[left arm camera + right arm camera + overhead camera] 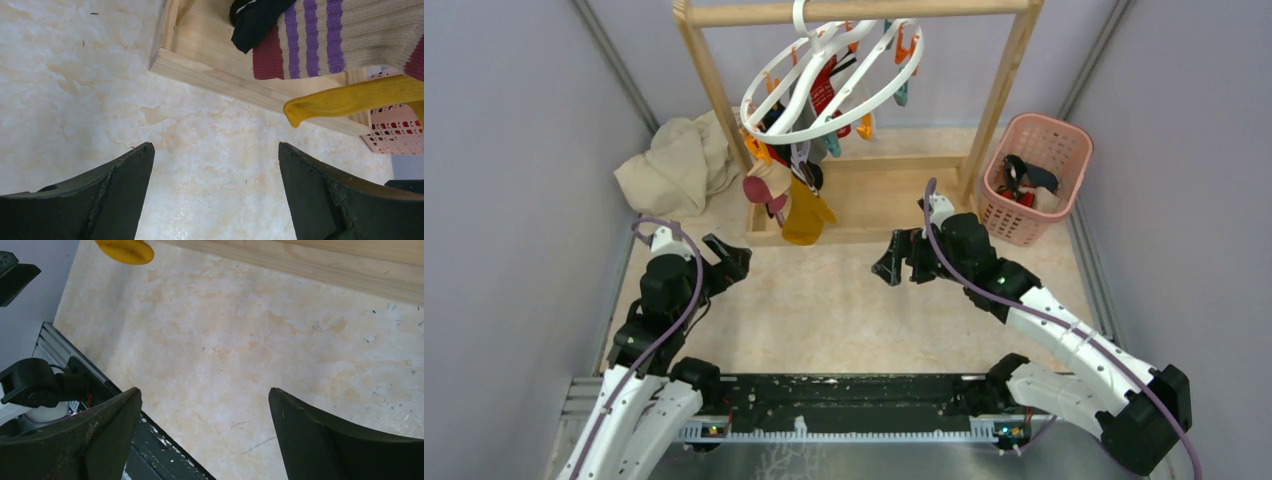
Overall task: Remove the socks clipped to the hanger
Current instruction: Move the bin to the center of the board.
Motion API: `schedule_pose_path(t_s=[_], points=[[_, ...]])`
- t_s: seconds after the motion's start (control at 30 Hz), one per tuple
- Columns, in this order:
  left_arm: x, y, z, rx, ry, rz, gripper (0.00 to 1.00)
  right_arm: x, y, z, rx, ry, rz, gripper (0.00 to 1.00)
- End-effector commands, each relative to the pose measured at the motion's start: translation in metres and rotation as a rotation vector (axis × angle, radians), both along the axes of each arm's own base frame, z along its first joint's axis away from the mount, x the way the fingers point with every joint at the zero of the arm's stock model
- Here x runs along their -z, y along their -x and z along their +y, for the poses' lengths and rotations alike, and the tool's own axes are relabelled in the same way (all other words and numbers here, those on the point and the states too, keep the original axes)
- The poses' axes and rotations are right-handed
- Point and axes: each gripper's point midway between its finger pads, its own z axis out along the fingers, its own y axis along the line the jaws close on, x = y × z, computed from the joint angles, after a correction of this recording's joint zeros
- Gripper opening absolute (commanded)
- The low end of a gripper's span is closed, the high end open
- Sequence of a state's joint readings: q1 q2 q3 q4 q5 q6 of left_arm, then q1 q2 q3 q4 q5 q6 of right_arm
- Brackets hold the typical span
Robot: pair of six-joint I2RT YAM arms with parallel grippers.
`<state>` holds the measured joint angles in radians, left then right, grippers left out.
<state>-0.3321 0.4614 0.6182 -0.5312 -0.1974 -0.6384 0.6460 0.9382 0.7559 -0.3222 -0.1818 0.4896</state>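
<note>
Pale marbled tabletop (844,310) is stretching open between grey side walls as the left gripper (730,262) and right gripper (892,266) are hovering, jaws spread wide. The socks (806,215) are dangling from the hanger (824,130) just ahead of the left gripper. Only the left wrist camera is catching a purple-striped sock (320,40).
</note>
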Motion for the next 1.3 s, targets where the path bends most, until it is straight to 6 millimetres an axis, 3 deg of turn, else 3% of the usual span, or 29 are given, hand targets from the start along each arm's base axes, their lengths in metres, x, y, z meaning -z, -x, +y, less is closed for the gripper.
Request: schedule_pose_path(t_s=[0.0, 0.5, 0.77, 1.0, 1.27], points=[[-0.001, -0.002, -0.003, 0.014, -0.001, -0.005, 0.99, -0.03, -0.006, 0.006, -0.015, -0.054, -0.089, 0.98], [-0.002, -0.005, -0.006, 0.023, 0.005, 0.0, 0.99, -0.023, -0.005, 0.007, -0.032, -0.038, -0.082, 0.98], [-0.013, -0.005, -0.006, 0.026, 0.001, -0.016, 0.99, -0.033, -0.01, -0.002, -0.001, 0.002, -0.118, 0.99], [-0.035, -0.005, -0.009, 0.043, 0.011, -0.046, 0.99, -0.063, -0.028, -0.031, 0.174, 0.063, -0.183, 0.99], [-0.07, -0.005, -0.013, 0.073, 0.023, -0.111, 0.99, -0.111, -0.027, -0.042, 0.187, 0.066, -0.294, 0.99]])
